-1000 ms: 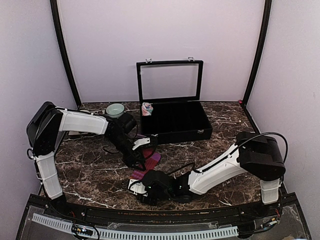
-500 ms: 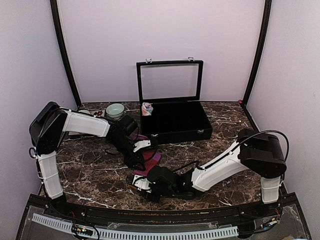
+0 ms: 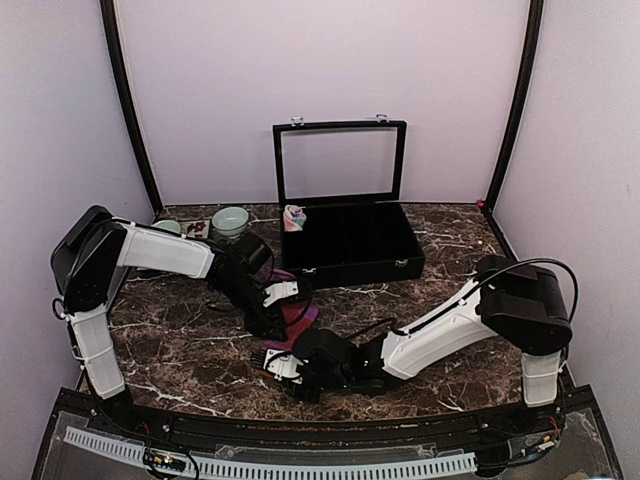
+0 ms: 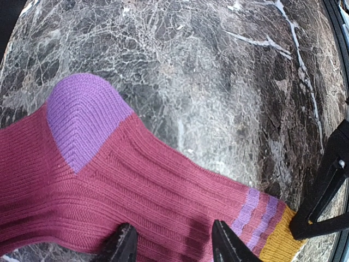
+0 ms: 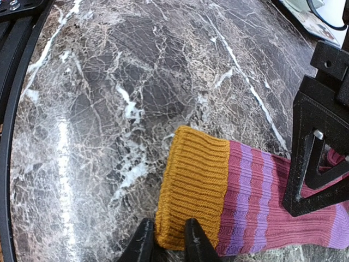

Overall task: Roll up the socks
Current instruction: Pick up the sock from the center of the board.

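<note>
Marble-topped table (image 4: 218, 82) held the maroon sock (image 4: 136, 185), lying flat near the front edge. The right gripper (image 5: 166, 240) was closing on its orange cuff (image 5: 191, 185). The left gripper (image 4: 173, 240) was spread apart, both fingertips resting on the sock's leg. The pink sock (image 3: 294, 216) sat in the black case (image 3: 350, 268), back-left corner.

Case (image 3: 350, 268) and bowl (image 3: 231, 226) at rear
</note>
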`<action>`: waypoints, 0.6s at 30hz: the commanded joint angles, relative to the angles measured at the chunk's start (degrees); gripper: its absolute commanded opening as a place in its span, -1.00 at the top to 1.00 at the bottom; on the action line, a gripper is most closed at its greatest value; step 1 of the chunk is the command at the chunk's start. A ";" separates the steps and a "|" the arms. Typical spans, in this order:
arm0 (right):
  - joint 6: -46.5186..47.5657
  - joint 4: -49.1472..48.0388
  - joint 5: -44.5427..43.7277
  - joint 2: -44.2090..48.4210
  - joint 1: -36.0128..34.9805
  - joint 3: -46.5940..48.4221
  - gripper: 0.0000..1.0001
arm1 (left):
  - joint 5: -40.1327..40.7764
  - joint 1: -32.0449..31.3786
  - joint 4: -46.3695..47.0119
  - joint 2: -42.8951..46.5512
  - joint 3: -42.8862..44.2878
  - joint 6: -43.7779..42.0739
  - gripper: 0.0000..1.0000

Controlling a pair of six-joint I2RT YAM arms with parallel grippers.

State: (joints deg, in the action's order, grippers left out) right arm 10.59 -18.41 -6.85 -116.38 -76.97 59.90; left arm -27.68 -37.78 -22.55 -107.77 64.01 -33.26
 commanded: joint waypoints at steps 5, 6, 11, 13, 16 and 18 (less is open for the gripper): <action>1.72 4.88 0.35 -1.55 0.23 1.92 0.50 | 6.13 0.51 -4.26 -1.47 -0.72 1.86 -0.01; 1.72 4.73 0.31 -1.72 0.17 2.09 0.50 | 6.15 0.51 -4.26 -1.48 -0.66 1.95 -0.01; 1.69 4.75 0.08 -3.16 0.20 3.48 0.58 | 6.24 0.52 -4.57 -1.48 -0.40 2.22 0.00; 1.71 4.45 -0.04 -3.53 0.22 3.76 0.67 | 6.24 0.55 -4.61 -1.46 -0.38 2.38 0.00; 1.44 5.19 0.01 -3.68 0.24 3.96 0.93 | 6.56 0.67 -4.67 -1.21 -0.54 2.57 -0.01; 0.65 6.12 0.25 -3.45 0.30 3.32 1.00 | 6.06 1.25 -4.77 -0.33 -0.82 2.80 -0.04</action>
State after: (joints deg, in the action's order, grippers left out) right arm 12.10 -15.97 -6.90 -118.24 -76.86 63.46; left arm -26.15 -37.78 -22.81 -107.77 64.38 -31.79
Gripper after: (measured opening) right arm 0.023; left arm 0.505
